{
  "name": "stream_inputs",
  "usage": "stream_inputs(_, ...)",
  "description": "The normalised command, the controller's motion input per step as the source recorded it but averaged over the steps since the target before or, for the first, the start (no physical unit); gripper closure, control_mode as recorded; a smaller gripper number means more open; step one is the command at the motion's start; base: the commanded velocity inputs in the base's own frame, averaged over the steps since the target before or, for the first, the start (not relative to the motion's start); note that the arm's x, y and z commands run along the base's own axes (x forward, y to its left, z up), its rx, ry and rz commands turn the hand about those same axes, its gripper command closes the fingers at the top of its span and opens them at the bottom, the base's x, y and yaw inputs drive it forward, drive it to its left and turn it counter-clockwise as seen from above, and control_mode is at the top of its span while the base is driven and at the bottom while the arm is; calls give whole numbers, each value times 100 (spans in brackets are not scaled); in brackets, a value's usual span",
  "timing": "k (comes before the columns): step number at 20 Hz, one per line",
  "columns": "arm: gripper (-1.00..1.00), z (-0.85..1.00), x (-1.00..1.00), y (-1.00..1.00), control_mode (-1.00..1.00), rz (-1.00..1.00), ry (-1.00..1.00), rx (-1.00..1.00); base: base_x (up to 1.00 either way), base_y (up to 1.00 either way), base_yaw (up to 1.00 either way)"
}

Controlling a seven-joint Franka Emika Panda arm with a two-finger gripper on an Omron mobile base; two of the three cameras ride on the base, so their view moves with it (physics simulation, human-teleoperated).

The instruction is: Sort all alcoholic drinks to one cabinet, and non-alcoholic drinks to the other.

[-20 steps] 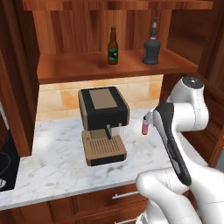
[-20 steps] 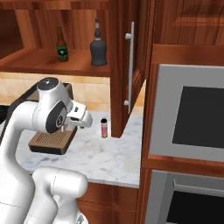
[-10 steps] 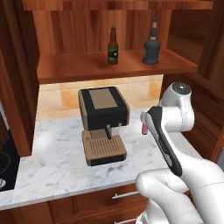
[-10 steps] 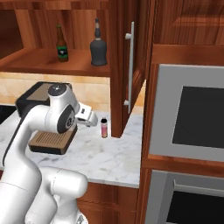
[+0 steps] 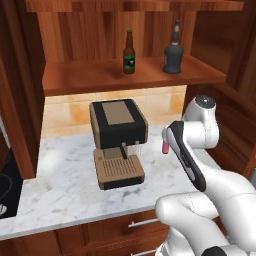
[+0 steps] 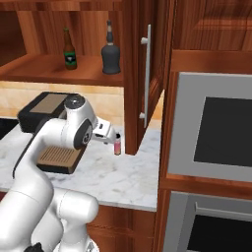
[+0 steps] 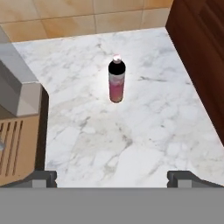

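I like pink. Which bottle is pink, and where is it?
The small pink bottle with the white cap, standing alone on the counter. The brown bottle and the grey bottle stand on the shelf.

— How do we find the light?

— Even and bright, with no single source we can place. The marble counter [image 7: 144, 131] reads pale and clean, without glare.

— Shadows?

— Soft ones only: a faint dark patch at the foot of the pink bottle [image 7: 116, 81], and dimness under the cabinet shelf [image 5: 120, 75].

— Sharpness?

— We see slight softness throughout, no motion blur, no bending at the edges.
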Motion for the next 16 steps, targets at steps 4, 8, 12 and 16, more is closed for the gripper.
stream_inputs(4,-100,-38,3,-6,-100,0,0,0,0,0,0)
stream_inputs(8,-100,-23,28,0,-100,0,-1,0,0,0,0)
stream_inputs(12,-100,-18,38,0,-100,0,0,0,0,0,0)
stream_inputs(16,-100,-15,39,0,-100,0,0,0,0,0,0)
